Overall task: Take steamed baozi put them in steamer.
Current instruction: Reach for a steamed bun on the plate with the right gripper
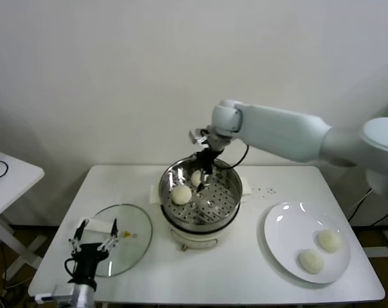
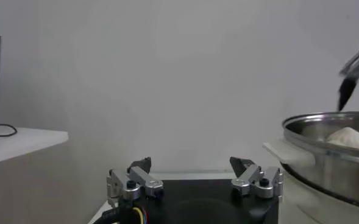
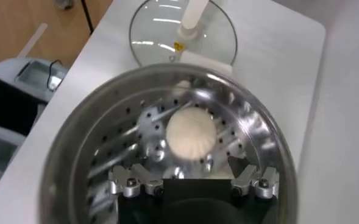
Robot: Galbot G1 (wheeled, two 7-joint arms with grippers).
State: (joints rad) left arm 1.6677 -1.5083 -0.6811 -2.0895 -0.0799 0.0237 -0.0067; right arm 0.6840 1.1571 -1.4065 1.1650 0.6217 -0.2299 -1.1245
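The steamer (image 1: 229, 208) stands at the table's middle, with two baozi on its perforated tray. One baozi (image 1: 182, 194) lies to the left and another (image 1: 196, 178) lies at the back, beside my right gripper (image 1: 205, 174). That gripper hangs open and empty just above the tray. In the right wrist view one baozi (image 3: 191, 134) lies on the tray (image 3: 106, 158) beyond the open right gripper (image 3: 191, 170). Two more baozi (image 1: 329, 240) (image 1: 311, 260) lie on the white plate (image 1: 284, 231). My left gripper (image 1: 94, 242) is open and parked at the front left.
A round glass lid (image 1: 133, 234) with a white handle lies flat left of the steamer; it also shows in the right wrist view (image 3: 161, 36). A small white side table (image 1: 8, 173) stands at the far left. The left wrist view shows the steamer rim (image 2: 325, 125).
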